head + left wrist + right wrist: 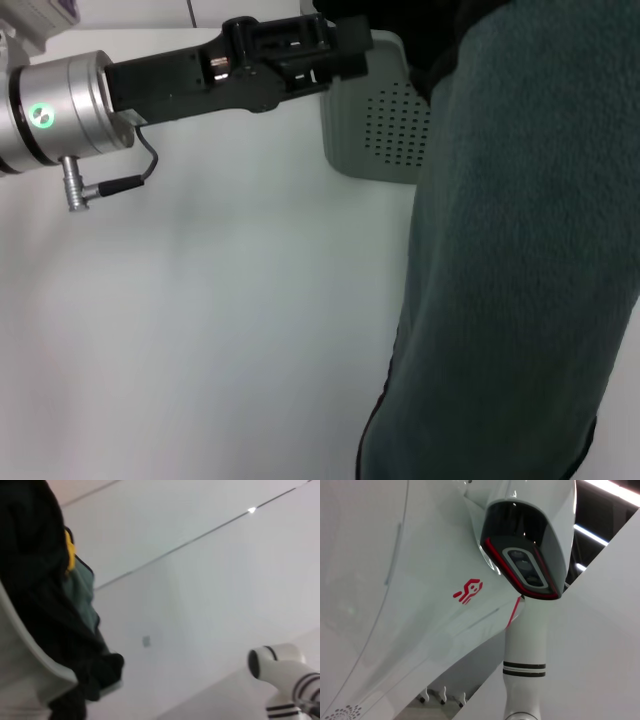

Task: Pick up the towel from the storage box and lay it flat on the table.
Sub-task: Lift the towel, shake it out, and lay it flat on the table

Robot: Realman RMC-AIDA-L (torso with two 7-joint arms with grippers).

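The towel (520, 260), dark grey-green and fleecy with black edging, hangs in a long drape down the right side of the head view, close to the camera; its top runs out of the picture. Behind it, the storage box (375, 125) with its rows of small holes stands at the back of the white table (200, 330). My left gripper (345, 50) reaches in from the left and ends over the box's near top corner, beside the towel's upper edge. What holds the towel is hidden. My right gripper shows in no view.
The left wrist view shows dark cloth (35, 570) with a yellow tag (70, 555) and a teal-grey cloth (82, 592) spilling over the box's pale wall (25, 670). The right wrist view faces the robot's own head (527, 535).
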